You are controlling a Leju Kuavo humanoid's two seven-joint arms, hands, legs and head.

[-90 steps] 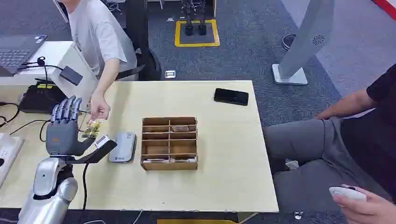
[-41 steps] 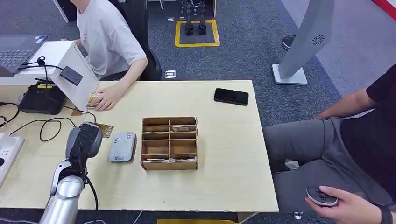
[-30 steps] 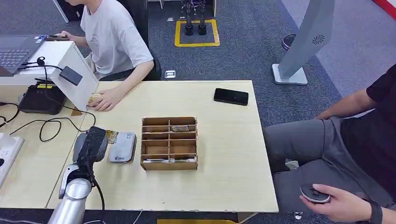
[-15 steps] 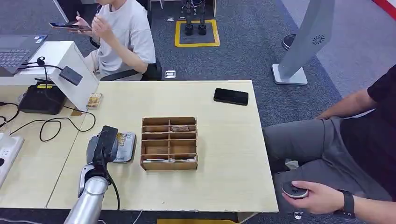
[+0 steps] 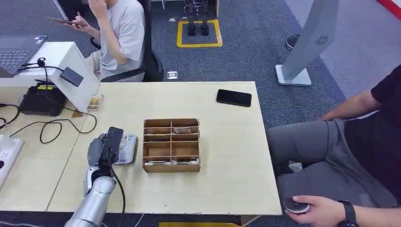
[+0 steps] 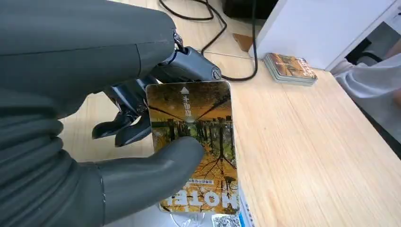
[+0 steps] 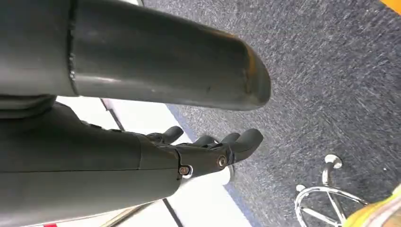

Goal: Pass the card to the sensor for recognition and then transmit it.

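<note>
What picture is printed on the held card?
Yellow autumn trees on the card; clearest in the left wrist view.

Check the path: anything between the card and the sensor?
Nothing visible. The left robot hand holds the card right above the grey sensor, beside the wooden organizer; the gap itself is hidden.

Bare table (image 5: pixel 227 156) at centre right gives room. The box (image 5: pixel 171 144) blocks right of the sensor (image 5: pixel 126 147); cables (image 5: pixel 56 125) lie upper left, phone (image 5: pixel 234 98) upper right.
</note>
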